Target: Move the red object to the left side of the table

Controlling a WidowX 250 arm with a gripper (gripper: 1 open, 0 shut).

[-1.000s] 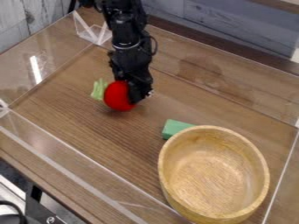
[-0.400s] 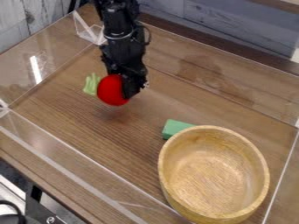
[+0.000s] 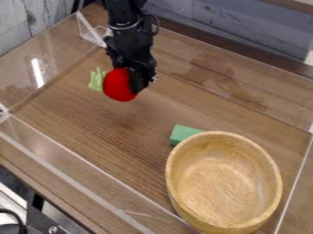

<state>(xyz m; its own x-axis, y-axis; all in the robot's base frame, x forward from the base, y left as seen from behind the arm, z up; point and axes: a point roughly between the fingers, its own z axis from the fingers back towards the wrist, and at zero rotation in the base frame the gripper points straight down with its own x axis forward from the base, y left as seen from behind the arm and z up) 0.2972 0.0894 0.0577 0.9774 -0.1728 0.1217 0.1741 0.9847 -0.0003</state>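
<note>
Left of the wooden bowl (image 3: 225,183) and well apart from it, my gripper (image 3: 130,84) is clamped on the red object (image 3: 119,86), lifted clear of the table (image 3: 86,137); carrying leftward and setting down remain.

Brown wood-grain table (image 3: 86,137) with low clear acrylic walls around it. On it, a round light wooden bowl (image 3: 225,184) sits front right, a flat green piece (image 3: 185,134) touching its rim at the back-left.
</note>
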